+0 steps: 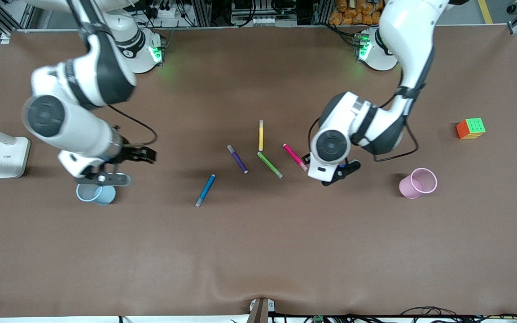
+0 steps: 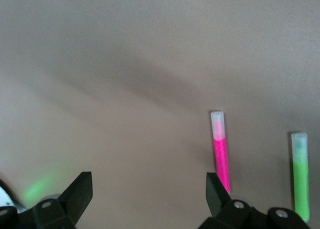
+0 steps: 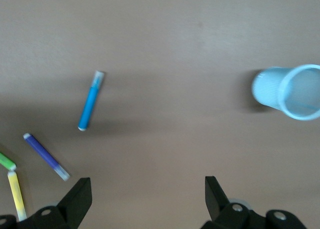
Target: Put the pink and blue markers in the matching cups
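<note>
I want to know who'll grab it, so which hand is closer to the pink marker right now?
Left. The left hand hangs open right beside the pink marker, at its end nearer the front camera. The right hand hangs open over the blue cup, at the right arm's end of the table.

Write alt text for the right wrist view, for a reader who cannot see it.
The open right gripper hangs over bare brown table, holding nothing. On the table lie a blue marker, a purple pen, the ends of a green pen and a yellow pen, and a light blue cup standing upright.
</note>
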`<state>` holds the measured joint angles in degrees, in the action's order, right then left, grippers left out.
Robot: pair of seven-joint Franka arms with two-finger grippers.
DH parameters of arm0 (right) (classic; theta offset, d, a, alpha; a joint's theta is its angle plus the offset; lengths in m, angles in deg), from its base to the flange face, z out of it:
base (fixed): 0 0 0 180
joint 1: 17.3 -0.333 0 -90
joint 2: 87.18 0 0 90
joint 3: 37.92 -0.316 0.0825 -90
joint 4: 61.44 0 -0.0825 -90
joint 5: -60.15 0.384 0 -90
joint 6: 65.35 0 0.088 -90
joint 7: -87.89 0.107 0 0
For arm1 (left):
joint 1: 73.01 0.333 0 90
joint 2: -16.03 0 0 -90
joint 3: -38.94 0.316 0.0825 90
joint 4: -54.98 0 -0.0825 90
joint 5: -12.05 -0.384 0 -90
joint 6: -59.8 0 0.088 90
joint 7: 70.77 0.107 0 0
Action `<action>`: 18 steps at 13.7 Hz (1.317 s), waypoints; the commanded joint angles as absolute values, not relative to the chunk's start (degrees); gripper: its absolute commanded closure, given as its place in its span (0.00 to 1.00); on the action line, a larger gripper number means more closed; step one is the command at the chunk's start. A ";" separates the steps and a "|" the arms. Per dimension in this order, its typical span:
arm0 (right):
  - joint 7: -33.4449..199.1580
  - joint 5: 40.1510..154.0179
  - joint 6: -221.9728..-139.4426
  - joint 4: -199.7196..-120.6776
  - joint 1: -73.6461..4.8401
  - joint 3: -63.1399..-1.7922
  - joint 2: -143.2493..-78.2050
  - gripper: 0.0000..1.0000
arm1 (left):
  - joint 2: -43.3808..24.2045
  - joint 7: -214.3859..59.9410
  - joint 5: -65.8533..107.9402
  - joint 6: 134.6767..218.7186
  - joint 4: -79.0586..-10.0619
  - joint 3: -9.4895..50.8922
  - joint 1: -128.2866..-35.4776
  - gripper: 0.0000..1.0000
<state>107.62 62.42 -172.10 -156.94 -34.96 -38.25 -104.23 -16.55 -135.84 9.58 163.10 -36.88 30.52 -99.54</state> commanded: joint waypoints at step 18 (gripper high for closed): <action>135.61 55.75 -203.43 -152.67 -43.24 -37.74 -129.54 0.00 | -26.59 -148.11 6.51 182.23 -36.87 31.29 -103.15 0.25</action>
